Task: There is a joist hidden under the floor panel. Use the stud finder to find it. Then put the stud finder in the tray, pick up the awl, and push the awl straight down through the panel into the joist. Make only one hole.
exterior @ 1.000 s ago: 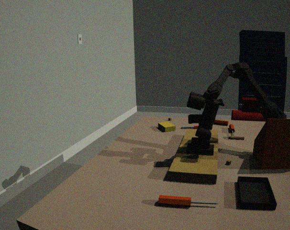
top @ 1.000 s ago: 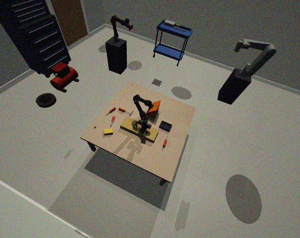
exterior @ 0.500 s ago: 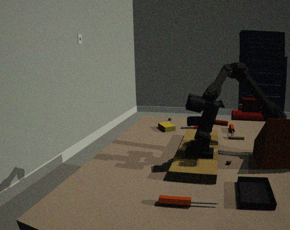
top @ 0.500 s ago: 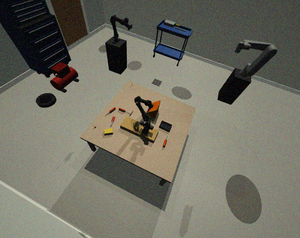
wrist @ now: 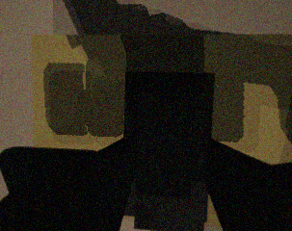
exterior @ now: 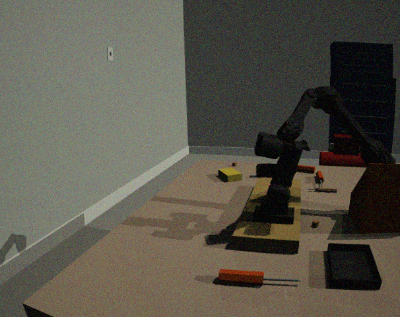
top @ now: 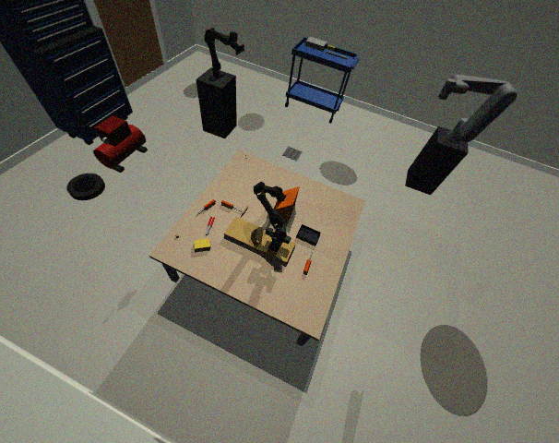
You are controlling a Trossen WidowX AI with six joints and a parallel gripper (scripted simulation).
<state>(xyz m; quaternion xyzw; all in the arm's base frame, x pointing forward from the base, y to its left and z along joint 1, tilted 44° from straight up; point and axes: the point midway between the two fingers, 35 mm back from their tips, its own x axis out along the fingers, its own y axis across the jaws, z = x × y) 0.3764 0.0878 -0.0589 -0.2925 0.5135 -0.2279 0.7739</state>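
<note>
My gripper is shut on the stud finder, a dark block with a wide flat base. It is on or just above the top of the yellowish floor panel, toward the panel's tray-side end; whether they touch I cannot tell. Its display cannot be read. The black tray stands beside that end and looks empty. An orange-handled tool with a thin straight shaft, apparently the awl, lies on the table near the tray. No joist is visible.
An orange wedge-shaped block stands behind the panel. A yellow block, red-handled pliers and other orange-handled tools lie beyond the panel's far end. A small brown cube lies between panel and wedge.
</note>
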